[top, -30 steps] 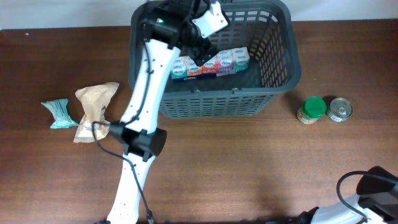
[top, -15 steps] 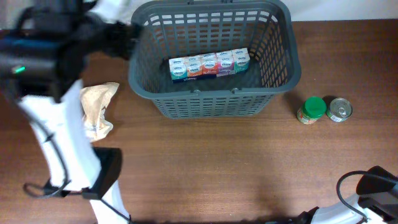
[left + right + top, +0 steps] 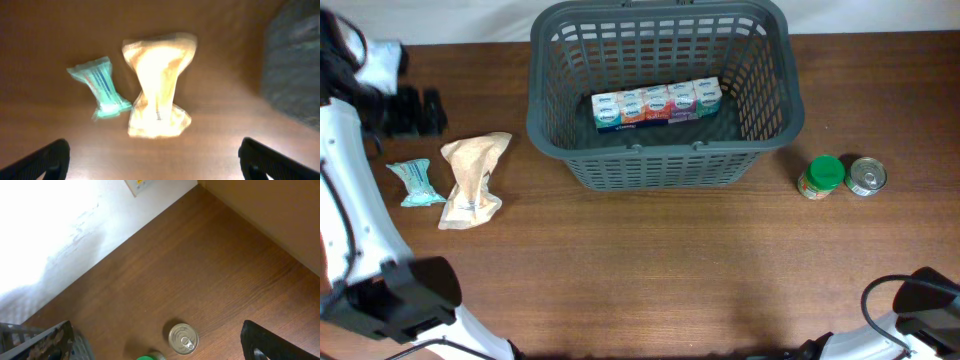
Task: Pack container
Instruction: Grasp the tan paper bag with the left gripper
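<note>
overhead top-down; l wrist high over tan packet (image 3: 159, 85); r wrist high, can (image 3: 183, 338) shared

A small round silver tin can (image 3: 183, 338) stands on the brown wooden table (image 3: 210, 270), just beside a green jar lid (image 3: 150, 356); the right gripper (image 3: 154, 331) is spread wide.

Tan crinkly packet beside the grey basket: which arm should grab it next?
Left. The open left gripper hovers well above the tan crinkled packet, nothing between them; the right arm sits at the far corner.
</note>
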